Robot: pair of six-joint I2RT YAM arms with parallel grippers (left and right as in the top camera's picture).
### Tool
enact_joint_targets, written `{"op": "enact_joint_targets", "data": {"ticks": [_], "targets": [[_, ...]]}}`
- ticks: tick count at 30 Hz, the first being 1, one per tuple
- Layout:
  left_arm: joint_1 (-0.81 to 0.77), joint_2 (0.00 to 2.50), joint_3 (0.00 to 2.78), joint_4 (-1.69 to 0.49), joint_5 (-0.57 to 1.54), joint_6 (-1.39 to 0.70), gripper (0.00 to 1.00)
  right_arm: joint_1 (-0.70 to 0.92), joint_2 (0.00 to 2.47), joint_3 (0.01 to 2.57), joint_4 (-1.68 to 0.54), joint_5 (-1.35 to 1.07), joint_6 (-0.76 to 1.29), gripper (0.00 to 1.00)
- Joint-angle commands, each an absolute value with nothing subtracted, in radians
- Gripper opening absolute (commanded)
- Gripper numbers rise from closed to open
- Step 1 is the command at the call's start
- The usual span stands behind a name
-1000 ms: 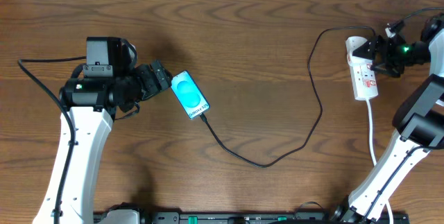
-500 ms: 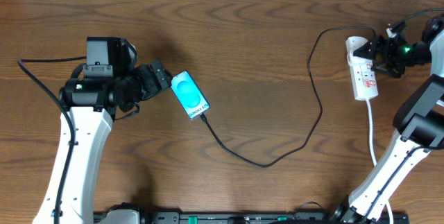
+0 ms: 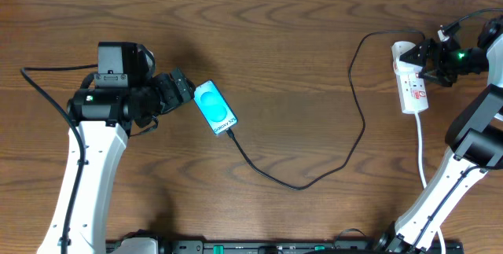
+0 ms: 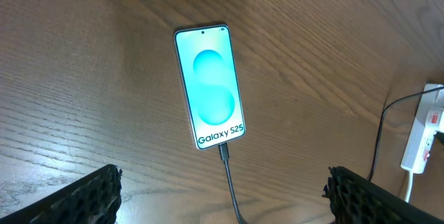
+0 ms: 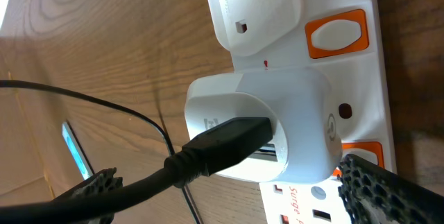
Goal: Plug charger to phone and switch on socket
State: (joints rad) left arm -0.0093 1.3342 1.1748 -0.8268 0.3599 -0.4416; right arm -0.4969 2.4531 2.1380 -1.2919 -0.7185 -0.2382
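The left gripper (image 3: 181, 87) is hovering over the left half of the wooden tabletop (image 3: 275, 42). Its jaws are standing wide apart and gripping nothing. In the left wrist view its two dark fingers (image 4: 90, 195) are showing only at the bottom corners, with wood and a black cable between them.

Just right of that gripper, the phone (image 3: 214, 107) is lying flat and slightly askew, left of the tabletop's centre. Its screen is facing up and glowing cyan above a white "Galaxy S25" strip. The charger (image 3: 346, 156) is sitting plugged into the phone's near end. Its thin black cable is trailing toward the near edge, sagging through the middle of the tabletop, then climbing in a loop toward the far right corner.

There the white socket (image 3: 412, 85) is lying lengthwise close to the right edge, with its thick white cord (image 3: 422, 152) running back toward the near edge. In the right wrist view a white adapter (image 5: 277, 127) is sitting in the socket and taking the charger's black plug. Orange switches (image 5: 338, 35) are showing beside it, but whether one is on cannot be told.

The right gripper (image 3: 431, 61) is hanging over the socket's far end. Its jaws are spread fully and it is holding nothing.
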Motion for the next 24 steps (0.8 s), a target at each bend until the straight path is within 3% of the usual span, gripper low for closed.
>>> {"op": "enact_joint_targets", "data": {"ticks": [1,24], "targets": [[-0.005,1.337,1.184,-0.83,0.346,-0.439,0.95,-0.496,2.475,2.132,-1.289,-0.743,-0.229,0.99],[-0.005,1.337,1.184,-0.83,0.346,-0.439,0.95,-0.443,2.475,2.131,-1.271,-0.723,-0.226,0.99]]}}
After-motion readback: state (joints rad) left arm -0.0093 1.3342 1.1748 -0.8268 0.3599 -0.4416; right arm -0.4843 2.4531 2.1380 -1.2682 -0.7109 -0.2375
